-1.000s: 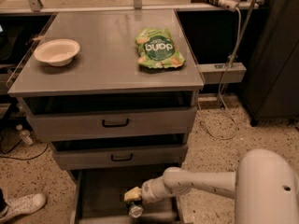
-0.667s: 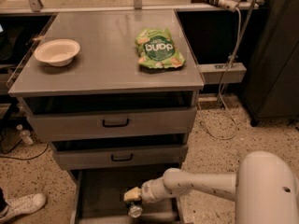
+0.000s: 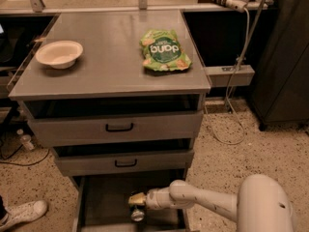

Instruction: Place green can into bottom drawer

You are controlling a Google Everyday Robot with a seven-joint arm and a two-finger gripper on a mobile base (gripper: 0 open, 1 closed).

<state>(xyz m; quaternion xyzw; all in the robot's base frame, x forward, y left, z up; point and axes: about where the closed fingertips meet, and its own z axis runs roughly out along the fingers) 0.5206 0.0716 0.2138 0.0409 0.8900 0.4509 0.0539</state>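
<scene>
At the far left a shoe stands on the floor and a bowl sits on the cabinet top; neither concerns the task. Below the top, the two upper drawers are partly open. The bottom drawer is pulled out, with its grey floor open to us.

Compared with a second ago, the arm has come down a little. The gripper is now lower inside the bottom drawer, toward its right half, and the can stays just under it. In our judgement this means that the carrying is finished and the task is at its last step. The can is already within the drawer, and what is left is to let it go and to take the arm out. Whether the gripper is closed on the can or already free of it, we cannot tell; the two are so close that they may touch.

Of the can we see little. A small round silver end faces us, bright against the dark floor, and the green wrap is hardly visible from this angle. We cannot say if it rests on the floor or hangs slightly above it.

More to the right, the bag lies on the top, and the arm reaches in from the lower right.
</scene>
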